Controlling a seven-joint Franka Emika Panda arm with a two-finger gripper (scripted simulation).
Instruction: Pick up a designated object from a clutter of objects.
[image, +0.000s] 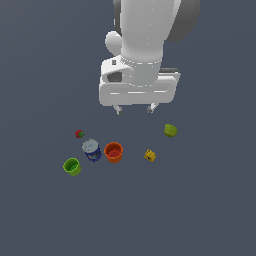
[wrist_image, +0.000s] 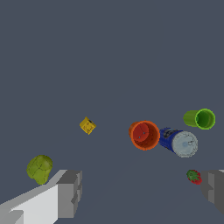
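Observation:
The blue can (image: 92, 150) with a silver-grey top stands upright on the dark floor, touching or nearly touching the orange cup (image: 114, 152) on its exterior-view right. In the wrist view the blue can (wrist_image: 179, 141) lies beside the orange cup (wrist_image: 144, 134). My gripper (image: 135, 108) hangs well above the clutter, higher and to the exterior view's right of the can. Its fingers (wrist_image: 70, 193) are spread wide apart and hold nothing.
A green cup (image: 72, 166) stands to the exterior view's left of the can, a tiny red fruit (image: 79, 134) behind it. A small yellow piece (image: 150, 155) and a yellow-green lumpy fruit (image: 170, 130) lie to the exterior view's right.

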